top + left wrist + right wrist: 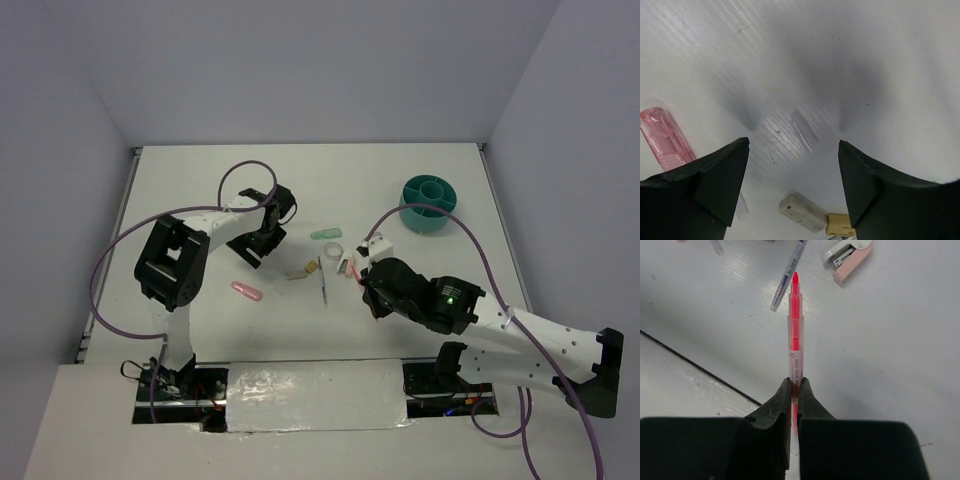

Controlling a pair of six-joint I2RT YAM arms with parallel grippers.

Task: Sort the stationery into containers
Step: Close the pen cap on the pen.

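Note:
My right gripper [795, 385] is shut on a thin pink pen [795, 330] and holds it tip forward above the table; it also shows in the top view [358, 272]. A slim grey pen [788, 275] lies just beyond the tip, and shows from above [323, 283]. My left gripper [794, 150] is open and empty, hovering over bare table [255, 245]. A pink capsule [665, 140] lies left of it, a grey-tan block [802, 212] below it. A mint-green capsule [326, 234] and a white tape ring [333, 250] lie mid-table. The teal organiser cup [428, 203] stands far right.
A small pink and white stapler-like item [847, 257] lies right of the grey pen. A dark seam [690, 365] marks the table's near edge below the right gripper. Grey walls enclose the table on three sides. Purple cables loop over both arms.

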